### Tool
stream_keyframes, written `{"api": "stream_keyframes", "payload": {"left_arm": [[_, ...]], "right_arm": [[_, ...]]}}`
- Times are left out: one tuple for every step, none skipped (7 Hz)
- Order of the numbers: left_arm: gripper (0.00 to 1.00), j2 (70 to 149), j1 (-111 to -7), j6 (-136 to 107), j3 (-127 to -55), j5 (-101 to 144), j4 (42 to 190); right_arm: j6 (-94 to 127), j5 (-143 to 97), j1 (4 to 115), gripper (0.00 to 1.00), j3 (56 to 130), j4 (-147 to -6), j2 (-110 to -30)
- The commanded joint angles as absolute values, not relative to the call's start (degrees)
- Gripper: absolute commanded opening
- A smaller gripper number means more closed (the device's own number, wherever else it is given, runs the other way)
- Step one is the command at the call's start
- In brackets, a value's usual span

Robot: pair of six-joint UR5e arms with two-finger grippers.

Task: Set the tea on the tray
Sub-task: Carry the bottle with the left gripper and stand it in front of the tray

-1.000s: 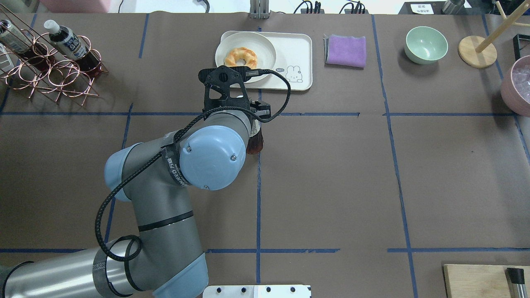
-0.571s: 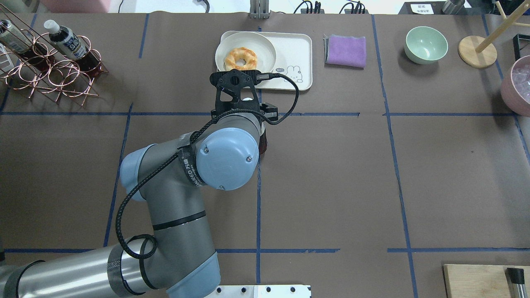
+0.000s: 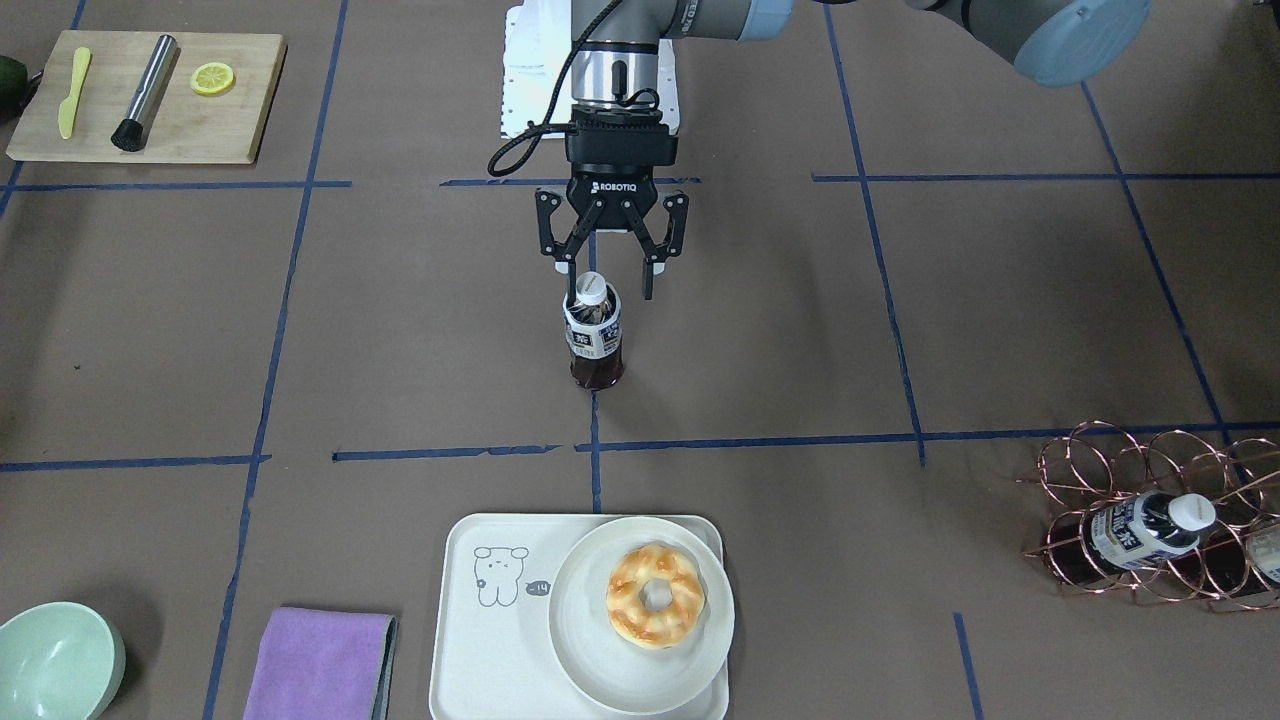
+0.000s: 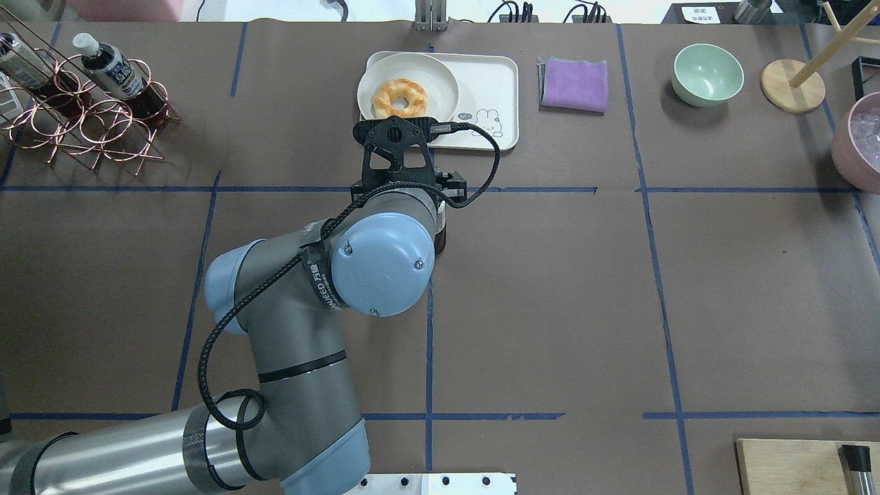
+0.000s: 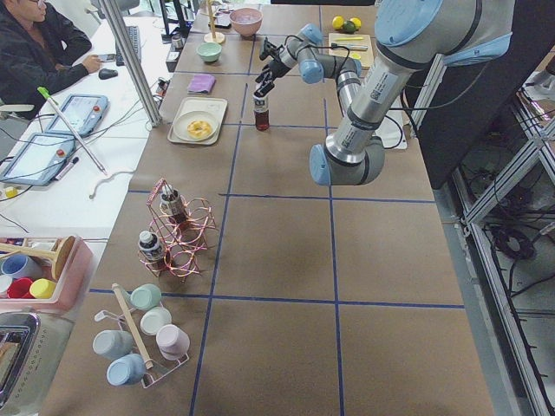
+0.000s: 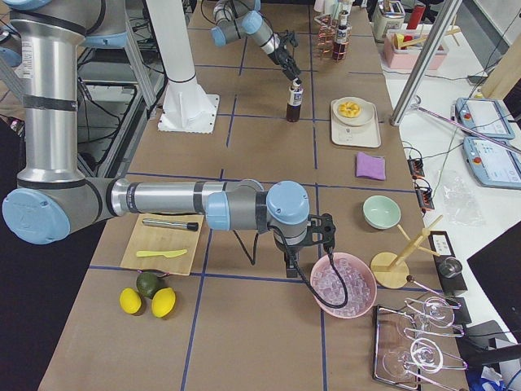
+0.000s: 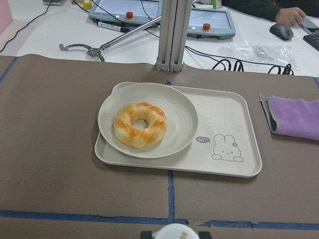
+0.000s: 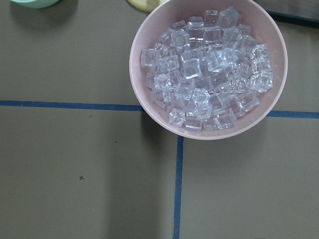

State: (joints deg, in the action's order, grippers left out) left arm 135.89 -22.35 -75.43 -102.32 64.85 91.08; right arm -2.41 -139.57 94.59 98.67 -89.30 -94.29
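A tea bottle (image 3: 594, 340) with a white cap and dark liquid stands upright on the brown table, well short of the tray. My left gripper (image 3: 608, 288) is open, its fingers level with the cap on either side and the cap close to one finger. In the overhead view only a sliver of the bottle (image 4: 441, 237) shows under my left wrist. The cream tray (image 3: 480, 650) with the cartoon animal holds a round plate (image 3: 590, 680) with a doughnut (image 3: 655, 595). My right gripper (image 6: 319, 247) hangs beside an ice bowl; it is open.
A copper wire rack (image 3: 1120, 470) holds more tea bottles (image 3: 1150, 525). A purple cloth (image 3: 320, 665) and a green bowl (image 3: 55, 660) lie beside the tray. A wooden board (image 3: 240, 110) carries tools. A pink bowl (image 8: 137, 64) of ice sits beside my right wrist.
My left arm and wrist have shifted to the right in the overhead view, and the bottle under the wrist has moved right with them. The tray and plate have not moved.
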Motion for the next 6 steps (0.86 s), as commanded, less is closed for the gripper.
{"api": "stream_keyframes", "payload": {"left_arm": [[1.0,134.83,-22.59,-74.8,-107.2,65.39,90.01],[1.0,133.69,-22.94,-73.58,-109.75,67.3,88.96],[1.0,132.2,-24.42,-73.22,-113.78,70.02,84.77],[1.0,128.01,-26.26,-73.21,-116.95,72.83,84.29],[1.0,123.27,-29.76,-71.56,-118.64,77.56,84.46],[1.0,119.05,-33.8,-65.89,-121.87,83.52,84.55]], "right_arm": [[-2.29,-140.01,94.4,1.0,100.71,-89.21,-93.96],[-1.5,-140.01,92.65,1.0,102.64,-89.3,-93.52],[6.77,-139.75,88.55,1.0,107.7,-89.21,-93.52],[14.6,-139.57,84.07,1.0,112.71,-89.21,-93.43],[21.81,-138.53,80.02,1.0,115.98,-89.3,-90.99],[30.93,-137.3,76.07,1.0,116.71,-89.47,-85.14]]}}
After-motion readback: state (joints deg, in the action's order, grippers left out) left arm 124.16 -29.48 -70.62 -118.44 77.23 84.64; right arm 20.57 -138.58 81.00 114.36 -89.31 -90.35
